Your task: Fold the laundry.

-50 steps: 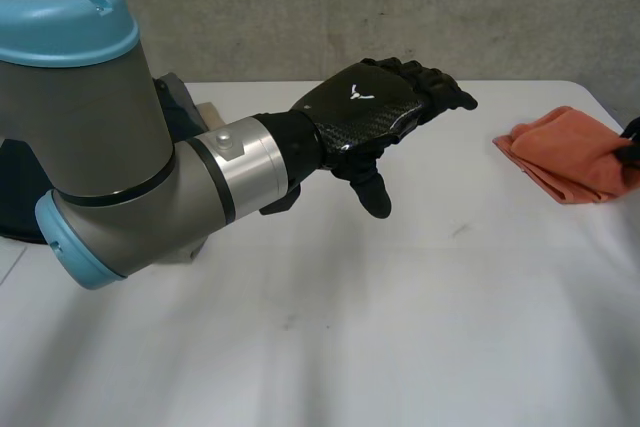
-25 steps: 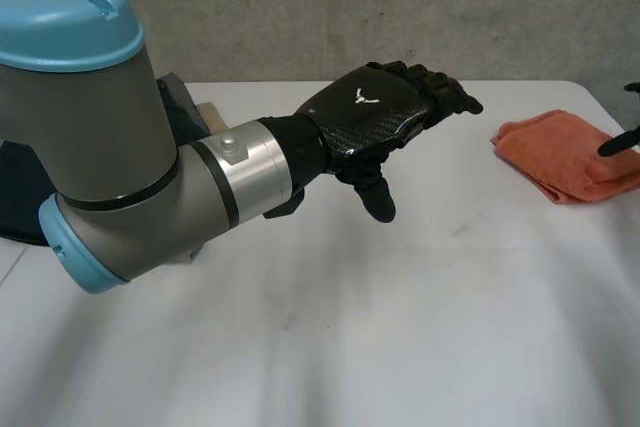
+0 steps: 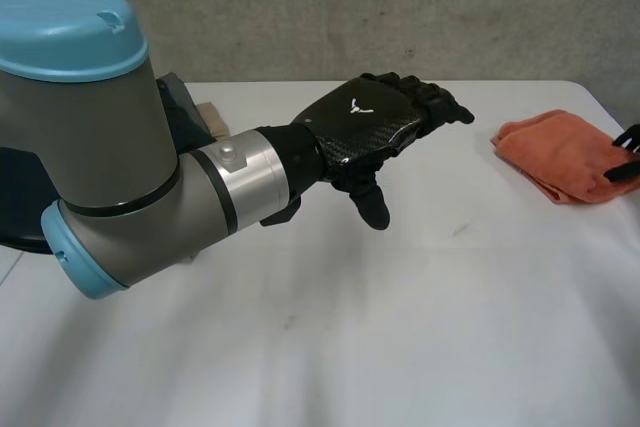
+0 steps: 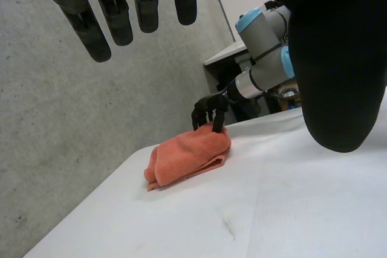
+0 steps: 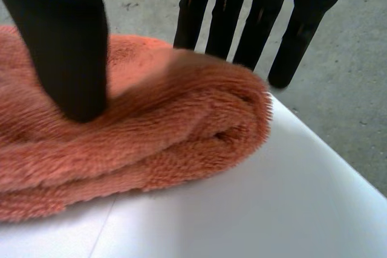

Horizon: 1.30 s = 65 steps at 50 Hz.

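Locate the folded orange towel [image 3: 562, 154] on the white table [image 3: 400, 327], near the table's far right corner; its layers are stacked, with the rolled fold toward the table's far edge. Observe the right hand [image 4: 207, 110] at the table's right edge, directly over the towel. In the right wrist view, its fingers [image 5: 225, 10] extend straight past the towel's folded edge and its thumb [image 5: 66, 46] rests on the top layer. It grips nothing; the fingers are spread and uncurled. Observe the left hand [image 3: 370, 122] in the air above the table's middle, well apart from the towel, palm down. Its fingers are relaxed and nearly straight, its thumb hangs toward the table, and it holds nothing. The left arm [image 3: 120, 167] reaches in over the table's near left side.
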Motion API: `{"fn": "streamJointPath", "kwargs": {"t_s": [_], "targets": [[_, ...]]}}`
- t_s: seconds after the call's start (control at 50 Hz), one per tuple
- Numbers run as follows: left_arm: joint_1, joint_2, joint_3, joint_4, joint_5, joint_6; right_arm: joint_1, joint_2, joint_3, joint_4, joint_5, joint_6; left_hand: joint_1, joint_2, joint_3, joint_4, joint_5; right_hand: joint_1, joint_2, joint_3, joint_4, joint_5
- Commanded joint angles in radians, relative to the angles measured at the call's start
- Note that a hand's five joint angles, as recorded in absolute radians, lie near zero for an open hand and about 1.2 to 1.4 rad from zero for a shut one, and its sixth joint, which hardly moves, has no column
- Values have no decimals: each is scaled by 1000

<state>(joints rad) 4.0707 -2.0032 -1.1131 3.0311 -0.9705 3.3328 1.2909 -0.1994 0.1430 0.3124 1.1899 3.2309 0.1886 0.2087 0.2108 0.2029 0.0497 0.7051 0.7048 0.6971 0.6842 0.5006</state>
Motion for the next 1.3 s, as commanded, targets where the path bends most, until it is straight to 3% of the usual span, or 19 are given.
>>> {"fn": "streamJointPath", "kwargs": {"t_s": [0.02, 0.14, 0.22, 0.3, 0.42, 0.58, 0.6, 0.66, 0.72, 0.78, 0.9, 0.94, 1.0, 1.06, 1.08, 1.12, 1.14, 1.2, 1.3], "targets": [[0, 1, -1, -2, -2, 1, 2, 0, 1, -1, 4, 1, -13, -33, -35, -28, -49, 691, 691, 699, 712, 721], [0, 11, 4, -2, -2, -1, -2, 2, -8, -4, 105, 29, -13, -33, -35, -28, -49, 691, 691, 699, 712, 721], [-1, 29, 7, -2, -2, 1, -56, -24, 29, -64, 286, 272, -13, -33, -35, -28, -49, 691, 691, 699, 712, 721], [-1, 38, 9, -2, -2, 1, -61, -113, 164, -91, 287, 383, -13, -33, -35, -28, -49, 691, 691, 699, 712, 721], [-1, 52, 9, 0, -2, -3, -58, -279, 465, -249, 241, 321, -13, -33, -35, -28, -49, 691, 691, 699, 712, 721], [-6, 57, 6, 0, -2, -3, -53, -396, 664, -315, 209, 259, -13, -33, -35, -28, -49, 691, 691, 699, 712, 721], [-6, 57, 6, 0, -2, -4, -50, -403, 672, -309, 200, 257, -13, -33, -35, -28, -49, 509, 509, 517, 530, 539], [-7, 58, 6, 0, -2, -4, -36, -428, 690, -248, 163, 247, -13, -33, -35, -28, -49, -531, -530, -523, -510, -501], [-9, 57, 7, 0, -2, -4, -33, -443, 678, -199, 162, 221, -13, -33, -35, -28, -49, -531, -530, -523, -510, -501], [-10, 58, 7, 2, -2, -4, -47, -477, 658, -184, 197, 141, -13, -33, -35, -28, -49, -531, -530, -523, -510, -501], [-7, 66, 19, 6, -46, -10, -39, -635, 652, -228, 359, -277, -7, -27, -30, -22, -43, -531, -530, -523, -510, -501], [-3, 67, 35, 17, -86, -15, -3, -669, 679, -283, 358, -397, -7, -27, -30, -22, -43, -531, -530, -523, -510, -501], [11, 66, 88, 58, -224, -41, 130, -689, 756, -376, 300, -512, -4, -25, -27, -19, -40, -531, -530, -523, -510, -501], [91, 64, 150, 103, -428, -76, 264, -738, 875, -482, 165, -594, -4, -25, -27, -19, -40, -531, -530, -523, -510, -501], [159, 60, 182, 115, -514, -75, 284, -761, 907, -499, 134, -608, -4, -25, -27, -19, -40, -531, -530, -523, -510, -501], [241, 49, 211, 117, -580, -65, 333, -805, 993, -535, 68, -644, -4, -25, -27, -19, -40, -531, -530, -523, -510, -501], [319, 29, 235, 109, -599, -50, 376, -839, 1076, -559, 10, -686, 1, -19, -21, -13, -34, -531, -530, -523, -510, -501], [408, -49, 259, 101, -596, -1, 445, -859, 1190, -566, -53, -755, 13, -7, -9, -1, -22, -531, -530, -523, -510, -501], [526, -266, 323, 103, -594, 251, 539, -868, 1313, -520, -49, -810, 4, -16, -18, -10, -31, -531, -530, -523, -510, -501]]}}
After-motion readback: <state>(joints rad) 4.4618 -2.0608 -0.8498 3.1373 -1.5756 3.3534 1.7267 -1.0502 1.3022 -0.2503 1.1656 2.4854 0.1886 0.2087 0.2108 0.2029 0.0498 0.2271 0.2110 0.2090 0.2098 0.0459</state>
